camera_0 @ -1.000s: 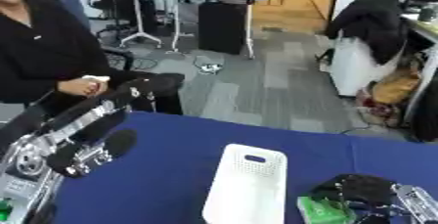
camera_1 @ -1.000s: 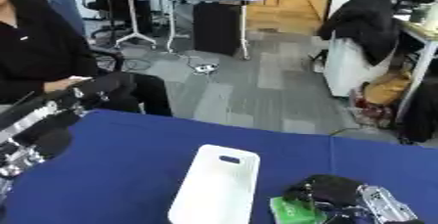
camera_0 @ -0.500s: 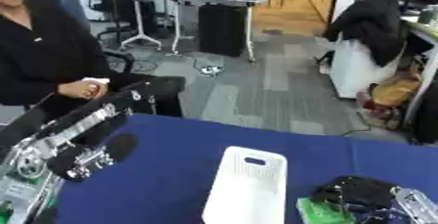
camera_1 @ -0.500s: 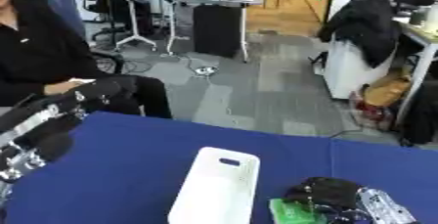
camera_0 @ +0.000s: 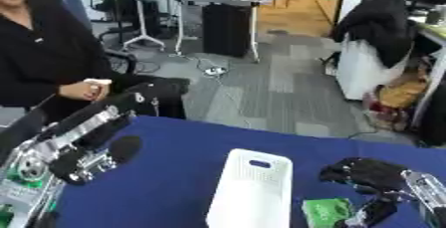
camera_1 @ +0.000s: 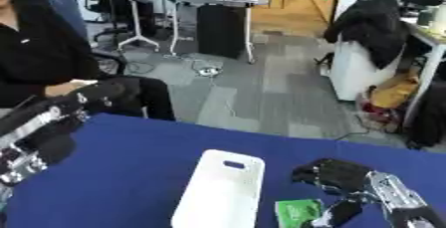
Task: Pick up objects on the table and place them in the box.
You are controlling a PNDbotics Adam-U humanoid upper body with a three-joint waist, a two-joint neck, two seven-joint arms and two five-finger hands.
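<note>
Nearest the camera, at the lower right of the blue worktop [camera_0: 174, 172], the right hand [camera_1: 335, 174] hovers with its black fingers [camera_1: 315, 171] spread just beyond a green packet [camera_1: 299, 211], the thumb beside the packet; whether it touches cannot be told. Just left of it stands the white box [camera_0: 251, 192], a slot in its far wall. At the left edge the left arm [camera_0: 83, 132] reaches upward; its hand's fingers cannot be made out.
</note>
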